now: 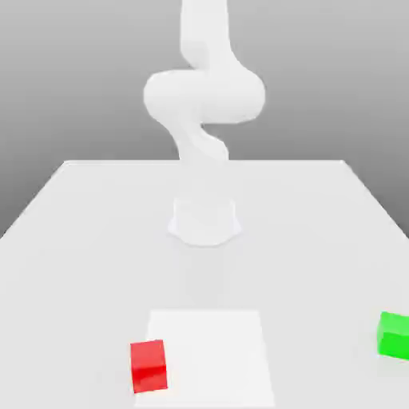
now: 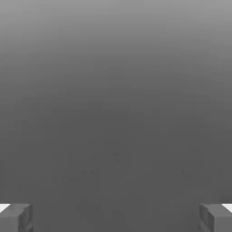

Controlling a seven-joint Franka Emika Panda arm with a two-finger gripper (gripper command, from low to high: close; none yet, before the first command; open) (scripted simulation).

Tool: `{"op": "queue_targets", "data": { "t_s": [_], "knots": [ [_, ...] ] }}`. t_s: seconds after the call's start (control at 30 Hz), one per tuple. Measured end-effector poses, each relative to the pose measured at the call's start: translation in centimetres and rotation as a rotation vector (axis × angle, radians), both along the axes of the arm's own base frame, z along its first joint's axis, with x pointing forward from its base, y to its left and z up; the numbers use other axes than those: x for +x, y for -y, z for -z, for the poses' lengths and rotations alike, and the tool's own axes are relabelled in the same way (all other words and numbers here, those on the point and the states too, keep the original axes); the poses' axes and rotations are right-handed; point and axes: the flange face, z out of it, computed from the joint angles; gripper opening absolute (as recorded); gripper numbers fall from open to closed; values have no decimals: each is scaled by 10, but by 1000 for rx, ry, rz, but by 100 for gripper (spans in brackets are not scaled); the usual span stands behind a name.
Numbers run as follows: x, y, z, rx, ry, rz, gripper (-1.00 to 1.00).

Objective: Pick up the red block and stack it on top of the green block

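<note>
Red block [image 1: 148, 366] sits foreground, at exterior view's left edge of pale square patch [image 1: 212, 351] on table [image 1: 96, 232]; green block [image 1: 395, 335] well apart at exterior view's right, partly cut by frame edge. Both rest flat, untouched. Red cube likely light, rigid, matte, not slippery: best taken across two opposite flat faces, mid-height. Behind, white arm [image 1: 204, 96] rises from base, upper part cut off. Hand view: gripper [image 2: 116, 217] fingers spread wide, nothing between, tips cropped at corners, plain grey beyond.
</note>
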Motion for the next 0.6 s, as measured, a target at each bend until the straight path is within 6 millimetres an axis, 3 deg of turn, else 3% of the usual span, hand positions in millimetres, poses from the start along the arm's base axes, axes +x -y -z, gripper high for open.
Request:
{"op": "queue_targets", "data": {
  "t_s": [0.13,0.3,0.43,0.6],
  "knots": [
    [47,14,73,4,-124,-39,0],
    [85,27,170,1,-272,-79,0],
    [100,38,249,-9,-389,-106,0],
    [99,53,347,-34,-536,-130,0]
  ]
}}
